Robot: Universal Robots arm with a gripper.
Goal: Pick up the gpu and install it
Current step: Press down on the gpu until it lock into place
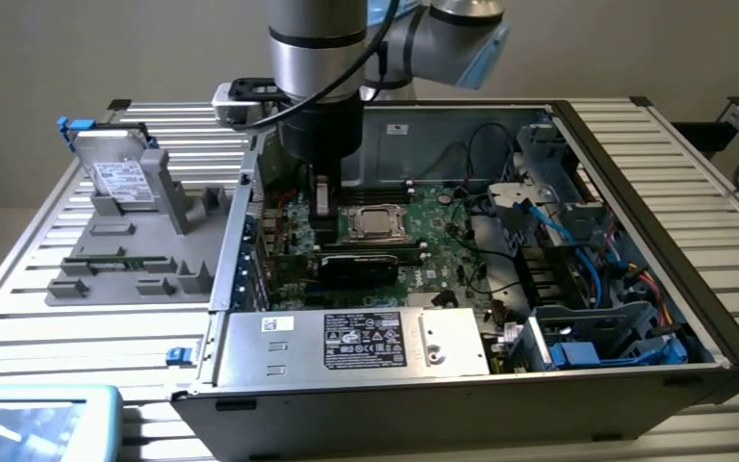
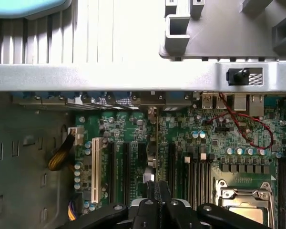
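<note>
The gpu [image 2: 152, 152] shows edge-on in the wrist view as a thin dark strip. It stands upright over the green motherboard [image 2: 128, 129] between two black expansion slots. Its metal bracket end sits against the case's rear wall [image 2: 109, 76]. My gripper [image 2: 155, 198] is shut on nothing, with the black fingers pressed together. In the exterior view my gripper [image 1: 324, 226] reaches straight down into the open computer case [image 1: 652, 192], just on the exterior view's left of the CPU socket [image 1: 376, 223].
A grey holder [image 1: 126, 269] outside the case on the exterior view's left carries a silver hard drive [image 1: 123, 178]. Inside the case are the power supply [image 1: 357, 342], a black block [image 1: 369, 262], loose cables [image 1: 485, 192] and blue drive cages [image 1: 600, 337].
</note>
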